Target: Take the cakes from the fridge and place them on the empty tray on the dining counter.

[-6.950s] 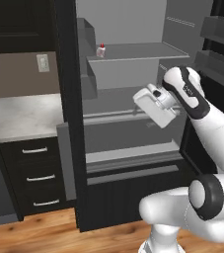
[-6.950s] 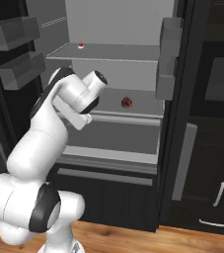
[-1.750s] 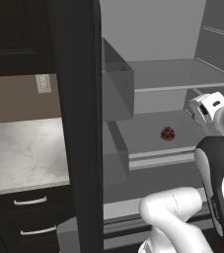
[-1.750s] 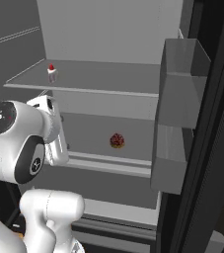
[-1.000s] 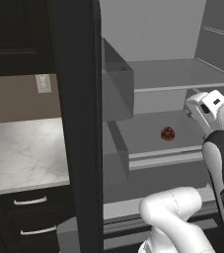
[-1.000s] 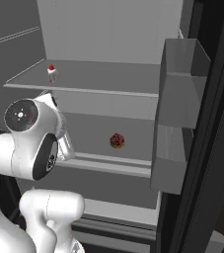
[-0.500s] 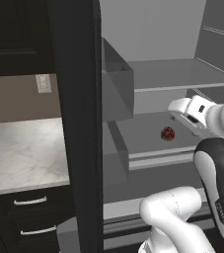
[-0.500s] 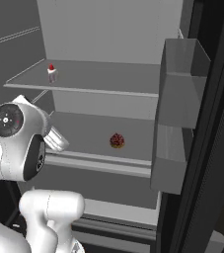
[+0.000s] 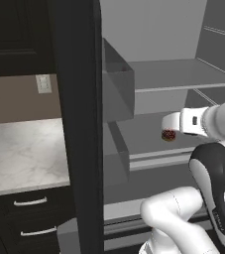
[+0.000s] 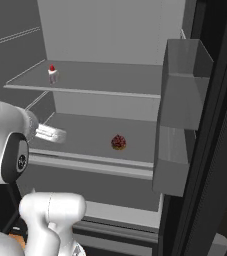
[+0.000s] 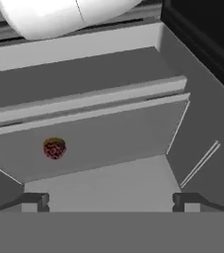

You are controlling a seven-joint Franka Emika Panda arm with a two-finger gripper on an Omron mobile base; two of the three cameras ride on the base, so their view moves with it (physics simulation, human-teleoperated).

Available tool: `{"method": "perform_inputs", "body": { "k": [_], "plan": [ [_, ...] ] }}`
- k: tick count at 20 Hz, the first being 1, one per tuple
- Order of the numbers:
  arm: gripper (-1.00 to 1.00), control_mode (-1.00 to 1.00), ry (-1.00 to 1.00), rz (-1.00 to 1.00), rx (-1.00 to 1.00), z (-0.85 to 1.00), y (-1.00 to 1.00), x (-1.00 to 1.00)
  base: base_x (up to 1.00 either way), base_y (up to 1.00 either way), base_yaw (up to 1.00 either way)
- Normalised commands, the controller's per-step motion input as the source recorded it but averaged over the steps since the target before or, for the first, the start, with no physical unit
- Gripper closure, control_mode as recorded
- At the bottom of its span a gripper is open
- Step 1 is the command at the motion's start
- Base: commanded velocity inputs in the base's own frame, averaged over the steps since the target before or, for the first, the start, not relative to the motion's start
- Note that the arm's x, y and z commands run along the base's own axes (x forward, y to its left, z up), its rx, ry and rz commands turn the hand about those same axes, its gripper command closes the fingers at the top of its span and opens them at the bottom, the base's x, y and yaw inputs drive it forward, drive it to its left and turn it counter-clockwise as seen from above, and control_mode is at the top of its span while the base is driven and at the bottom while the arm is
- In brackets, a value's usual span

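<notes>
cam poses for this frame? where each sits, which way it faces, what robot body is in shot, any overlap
Left base view: behind-left, facing into the fridge; white arm lower right, gripper beside a cake.
Right base view: behind-right, facing the fridge shelves; arm lower left.
Hand view: on the hand, looking along the open gripper onto the shelf; fingertips at bottom.
All three share the lower-shelf cake.

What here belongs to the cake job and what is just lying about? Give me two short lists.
For the job:
- cake on the lower shelf
- fridge
- gripper, open

Lying about:
- red-topped item on the upper shelf
- wall counter
- drawers below it
- door bins
</notes>
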Motion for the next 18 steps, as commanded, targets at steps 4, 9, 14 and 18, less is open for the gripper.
{"method": "perform_inputs", "body": {
  "k": [4,9,14,18],
  "plan": [
    [-1.0,-1.0,-0.09,0.28,-0.36,0.33,0.0,-0.17,0.0,0.0,0.0],
    [-1.0,-1.0,-0.16,0.35,-0.15,0.23,0.0,-0.02,0.0,0.0,0.0],
    [-1.0,-1.0,-0.14,0.18,0.0,0.05,0.11,0.1,0.0,0.0,0.0],
    [-1.0,-1.0,0.0,0.03,-0.01,0.18,0.36,0.4,0.0,0.0,0.0]
  ]
}}
